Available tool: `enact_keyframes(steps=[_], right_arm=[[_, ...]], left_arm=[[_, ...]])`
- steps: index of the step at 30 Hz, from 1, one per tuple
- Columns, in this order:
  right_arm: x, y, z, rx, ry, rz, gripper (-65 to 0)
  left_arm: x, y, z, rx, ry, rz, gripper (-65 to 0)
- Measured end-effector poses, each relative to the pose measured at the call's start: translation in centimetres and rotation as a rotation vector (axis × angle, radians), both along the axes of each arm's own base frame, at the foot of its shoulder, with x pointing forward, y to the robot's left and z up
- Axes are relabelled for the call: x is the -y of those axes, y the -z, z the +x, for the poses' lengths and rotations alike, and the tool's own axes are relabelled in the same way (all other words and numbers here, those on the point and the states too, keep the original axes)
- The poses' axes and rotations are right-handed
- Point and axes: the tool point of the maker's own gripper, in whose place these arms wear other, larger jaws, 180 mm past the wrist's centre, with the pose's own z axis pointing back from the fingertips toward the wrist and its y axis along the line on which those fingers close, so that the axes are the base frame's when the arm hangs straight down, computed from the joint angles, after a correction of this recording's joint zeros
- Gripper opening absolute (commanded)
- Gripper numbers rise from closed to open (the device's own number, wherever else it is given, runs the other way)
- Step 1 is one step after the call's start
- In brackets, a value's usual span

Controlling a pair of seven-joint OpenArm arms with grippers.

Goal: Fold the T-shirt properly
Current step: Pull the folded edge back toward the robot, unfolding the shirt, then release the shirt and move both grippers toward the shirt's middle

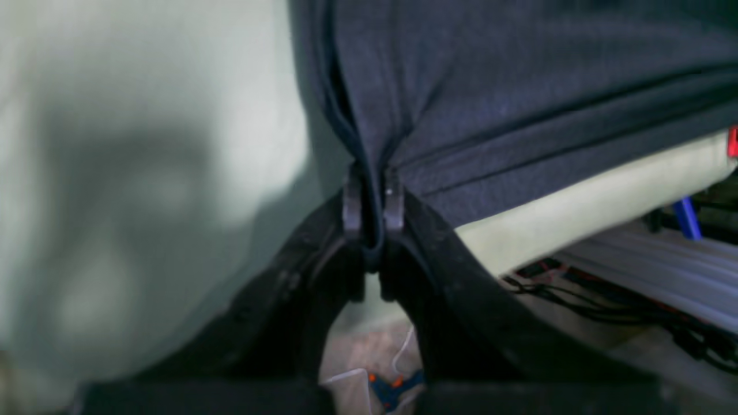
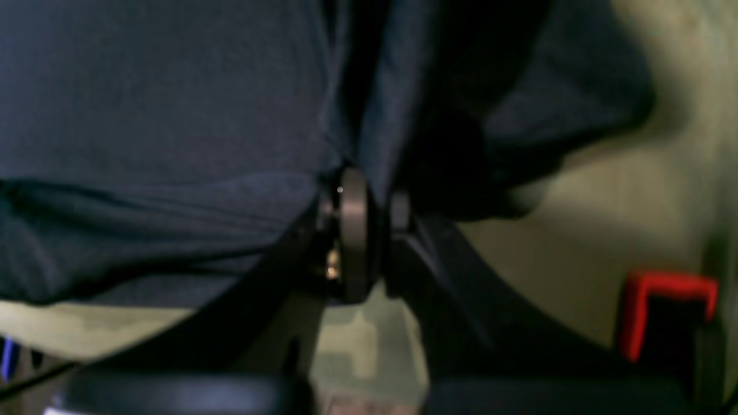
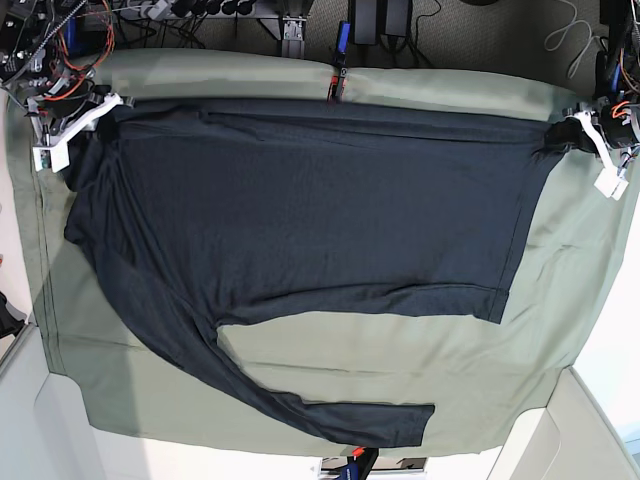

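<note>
A dark T-shirt lies spread across a counter covered by a pale green cloth, one long sleeve trailing toward the near edge. The left gripper pinches the shirt's far right corner — jaws closed tight on the fabric. The right gripper is clamped on the far left corner, holding that edge well above the cloth.

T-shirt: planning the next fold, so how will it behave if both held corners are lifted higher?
The T-shirt likely sags between the right gripper and left gripper; it already bunches at the pinches. The long sleeve would probably trail limply. It looks thin and light.
</note>
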Motion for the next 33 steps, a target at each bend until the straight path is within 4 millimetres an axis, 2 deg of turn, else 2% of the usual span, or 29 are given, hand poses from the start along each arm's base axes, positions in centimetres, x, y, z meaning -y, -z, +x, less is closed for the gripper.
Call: enact_keyframes(steps=[5,8,11,13,15,17,19,21,29,31,33], right_arm=[[0.6,0.0,-1.6,-0.006,0.016,-0.010,-65.0],[0.9,0.0,-1.7,-0.007,0.022,-0.013,-65.0],[0.9,-0.1,-1.5,0.002,0.023,-0.015,-65.0],[1.8,-0.1,-1.6,-0.003,0.039,-0.053,-65.0],[2.5,-0.3,-1.5,0.006,0.052,-0.074,-64.4],[2.7,-0.3,-1.6,0.003,0.051,-0.081,-50.9],[2.7,-0.4,-1.6,0.004,0.055,-0.081,-41.2],[2.7,-0.4,-1.5,0.007,0.056,-0.080,-39.0],[1.9,-0.6,-1.4,0.015,0.058,-0.021,-39.0],[1.8,-1.5,-1.1,0.041,0.056,-0.025,-39.0],[2.2,-3.5,-0.3,0.102,0.056,-0.052,-39.0]], left_arm=[[-0.6,-0.4,-1.0,0.004,-0.040,-0.025,-65.0],[-0.5,-0.5,-0.6,0.030,-0.051,-0.033,-64.4],[-0.3,-0.5,-0.4,0.053,-0.063,-0.037,-54.2],[-0.8,-0.1,-0.5,0.047,-0.079,-0.009,-47.0],[-1.2,-0.3,-0.1,0.072,-0.093,-0.003,-42.7],[-1.4,-0.5,0.2,0.091,-0.096,0.006,-39.7],[-1.4,-0.5,0.2,0.092,-0.096,0.008,-36.8],[-1.4,-0.4,0.1,0.087,-0.093,0.013,-35.9],[-1.4,-0.6,0.4,0.094,-0.094,0.012,-35.9],[-1.5,-0.8,0.9,0.106,-0.093,0.013,-35.9],[-1.5,-1.3,1.7,0.127,-0.092,0.012,-35.9]])
